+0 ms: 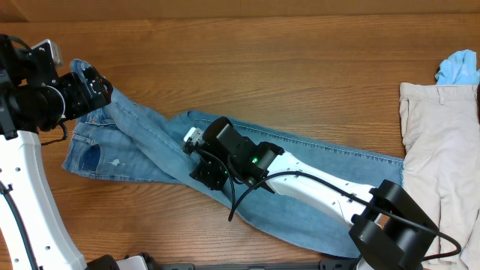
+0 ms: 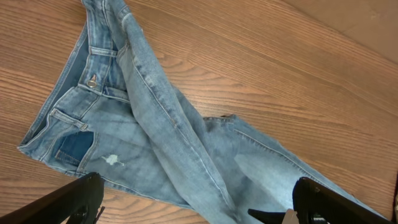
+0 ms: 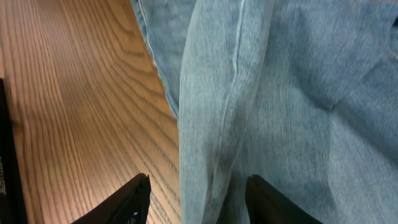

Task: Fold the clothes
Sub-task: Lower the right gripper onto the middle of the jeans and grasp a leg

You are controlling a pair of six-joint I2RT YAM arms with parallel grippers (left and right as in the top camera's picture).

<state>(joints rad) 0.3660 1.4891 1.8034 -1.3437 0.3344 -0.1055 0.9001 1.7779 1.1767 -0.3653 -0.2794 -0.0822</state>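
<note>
A pair of light blue jeans (image 1: 135,146) lies spread across the wooden table, waist at the left, legs running right. One leg is folded over the other near the waist (image 2: 161,124). My left gripper (image 1: 91,87) hovers above the waist end, jaws wide open (image 2: 199,208) and empty. My right gripper (image 1: 208,174) is low over the middle of the jeans, near their front edge. It is open (image 3: 198,193), with its fingers either side of a raised denim fold (image 3: 298,93), one finger over bare wood.
Beige trousers (image 1: 435,150) lie at the right edge of the table, with a light blue cloth (image 1: 459,67) above them. Bare wood (image 1: 285,67) stretches behind the jeans. The right arm's black elbow joint is at the front right.
</note>
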